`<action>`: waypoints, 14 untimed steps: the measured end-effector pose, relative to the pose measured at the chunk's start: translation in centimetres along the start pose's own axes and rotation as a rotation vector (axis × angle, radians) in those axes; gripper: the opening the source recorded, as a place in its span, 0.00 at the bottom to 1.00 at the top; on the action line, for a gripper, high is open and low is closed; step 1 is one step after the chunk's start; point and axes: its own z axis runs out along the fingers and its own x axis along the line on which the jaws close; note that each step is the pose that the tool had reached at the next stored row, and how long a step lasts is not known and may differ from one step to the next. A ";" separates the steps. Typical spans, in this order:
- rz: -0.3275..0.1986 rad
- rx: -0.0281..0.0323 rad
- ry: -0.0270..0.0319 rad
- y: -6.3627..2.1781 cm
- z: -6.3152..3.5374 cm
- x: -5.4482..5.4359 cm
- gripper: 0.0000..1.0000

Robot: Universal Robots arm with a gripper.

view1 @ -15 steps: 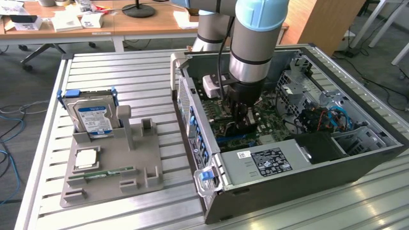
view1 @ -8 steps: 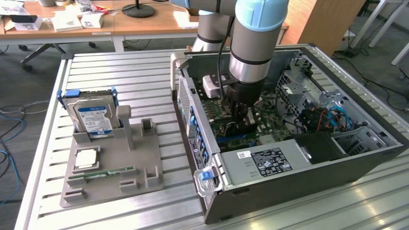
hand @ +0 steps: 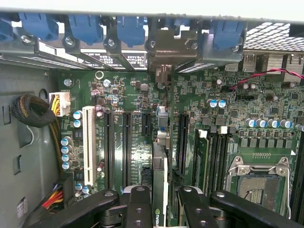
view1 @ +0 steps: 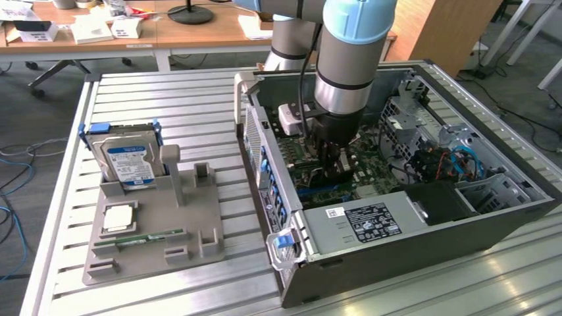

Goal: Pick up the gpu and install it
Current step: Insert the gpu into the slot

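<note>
Hand [hand: 164, 194] grips gpu [hand: 160, 171]; slatted table [view1: 149, 92]; desk [view1: 206, 34] behind

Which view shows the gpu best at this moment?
The wrist view: the gpu stands edge-on in the gripper, over the motherboard. In the exterior view the gripper, down inside the case, largely blocks it.

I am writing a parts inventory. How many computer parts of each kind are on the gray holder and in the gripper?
hard drive: 1
processor chip: 1
memory stick: 1
gpu, held in the gripper: 1
Total: 4
</note>
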 end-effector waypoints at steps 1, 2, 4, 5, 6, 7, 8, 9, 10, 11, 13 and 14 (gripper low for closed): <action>0.000 0.0000 0.0000 0.00 0.00 0.0 0.26; 0.000 -0.0001 0.0000 0.00 0.00 0.0 0.26; 0.000 -0.0001 0.0000 0.00 0.00 0.0 0.26; 0.000 0.0000 0.0000 0.00 0.00 0.0 0.26; 0.000 -0.0001 0.0000 0.00 0.00 0.0 0.26; 0.000 0.0000 0.0000 0.00 0.00 0.0 0.26; 0.000 0.0000 0.0000 0.00 0.00 0.0 0.26; 0.001 -0.0002 0.0001 0.00 -0.02 0.0 0.26; 0.001 -0.0005 0.0003 -0.01 -0.06 0.0 0.26; 0.001 -0.0008 0.0004 -0.01 -0.11 0.0 0.26; 0.002 -0.0013 0.0002 -0.04 -0.22 0.0 0.26; 0.002 -0.0013 0.0001 -0.04 -0.23 0.0 0.26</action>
